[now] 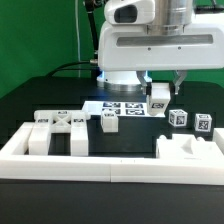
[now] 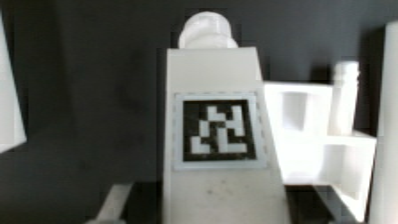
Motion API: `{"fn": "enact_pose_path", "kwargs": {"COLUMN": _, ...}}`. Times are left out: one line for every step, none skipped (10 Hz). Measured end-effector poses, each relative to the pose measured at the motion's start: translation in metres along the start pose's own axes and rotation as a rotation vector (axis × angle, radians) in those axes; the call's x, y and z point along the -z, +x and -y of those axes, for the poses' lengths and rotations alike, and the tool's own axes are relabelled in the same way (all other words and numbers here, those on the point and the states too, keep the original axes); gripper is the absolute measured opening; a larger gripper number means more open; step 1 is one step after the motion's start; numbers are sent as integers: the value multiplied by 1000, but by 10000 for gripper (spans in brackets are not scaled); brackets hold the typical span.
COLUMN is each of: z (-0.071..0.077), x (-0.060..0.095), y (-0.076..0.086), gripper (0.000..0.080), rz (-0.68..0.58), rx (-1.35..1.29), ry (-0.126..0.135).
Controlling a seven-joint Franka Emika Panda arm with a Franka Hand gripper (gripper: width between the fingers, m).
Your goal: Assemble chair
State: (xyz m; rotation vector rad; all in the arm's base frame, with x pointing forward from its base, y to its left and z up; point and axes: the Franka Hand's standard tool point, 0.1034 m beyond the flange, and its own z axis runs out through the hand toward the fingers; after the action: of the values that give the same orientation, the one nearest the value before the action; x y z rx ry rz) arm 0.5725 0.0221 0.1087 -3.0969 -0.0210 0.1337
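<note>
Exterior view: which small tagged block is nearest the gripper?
The tagged block held between the gripper's fingers; the other three stand free on the table, apart from it.

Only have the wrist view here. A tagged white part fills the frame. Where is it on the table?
Observer: In the exterior view the tagged part is under the arm, at the end of the marker board toward the exterior view's right.
Operator: Anything loose close by?
Observer: Two small tagged cubes stand apart from it, further toward the exterior view's right.
Operator: Rest of the chair?
Observer: Three more white parts lie toward the exterior view's left, behind the long white border rail.
</note>
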Motion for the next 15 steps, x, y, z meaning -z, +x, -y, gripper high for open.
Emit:
{"fn": "enact_pose_path", "kwargs": {"z": -1, "x": -1, "y": 1, "gripper": 291, "rz": -42, "rx": -1, "ry": -3}}
{"fn": "enact_pose_path", "kwargs": {"z": -2, "x": 0, "y": 7, "gripper": 291, "rz": -112, "rx": -1, "ry": -8}}
{"fn": "enact_pose_path", "kwargs": {"z": 3, "x": -1, "y": 12, "gripper": 291, "rz": -150, "rx": 6, "ry": -9}}
{"fn": "enact_pose_path", "kwargs": {"z": 10, "x": 0, "y": 19, "gripper": 291, "rz": -180, "rx": 15, "ry": -7}}
{"fn": "enact_pose_path", "kwargs": {"z": 17, "x": -1, "y": 26, "gripper": 291, "rz": -181, "rx": 9, "ry": -3}}
{"fn": "enact_pose_path", "kwargs": {"z": 28, "x": -3, "y": 36, "gripper": 291, "rz": -191, "rx": 10, "ry": 2}}
{"fn": "enact_pose_path", "kwargs": {"z": 37, "x": -4, "y": 42, "gripper": 291, "rz": -196, "rx": 17, "ry": 3}}
{"fn": "enact_pose_path", "kwargs": {"z": 43, "x": -6, "y": 41, "gripper": 291, "rz": -195, "rx": 18, "ry": 4}}
{"fn": "enact_pose_path", "kwargs": {"z": 42, "x": -6, "y": 41, "gripper": 291, "rz": -199, "rx": 21, "ry": 3}}
{"fn": "enact_pose_path", "kwargs": {"z": 42, "x": -6, "y": 43, "gripper": 291, "rz": -220, "rx": 21, "ry": 2}}
{"fn": "enact_pose_path", "kwargs": {"z": 42, "x": -6, "y": 43, "gripper": 291, "rz": -218, "rx": 21, "ry": 2}}
{"fn": "enact_pose_path", "kwargs": {"z": 42, "x": -1, "y": 48, "gripper": 291, "rz": -264, "rx": 21, "ry": 3}}
{"fn": "enact_pose_path", "kwargs": {"z": 45, "x": 2, "y": 53, "gripper": 291, "rz": -371, "rx": 25, "ry": 4}}
{"fn": "enact_pose_path", "kwargs": {"z": 50, "x": -1, "y": 52, "gripper": 291, "rz": -434, "rx": 32, "ry": 7}}
{"fn": "enact_pose_path", "kwargs": {"z": 56, "x": 2, "y": 56, "gripper": 291, "rz": -490, "rx": 38, "ry": 11}}
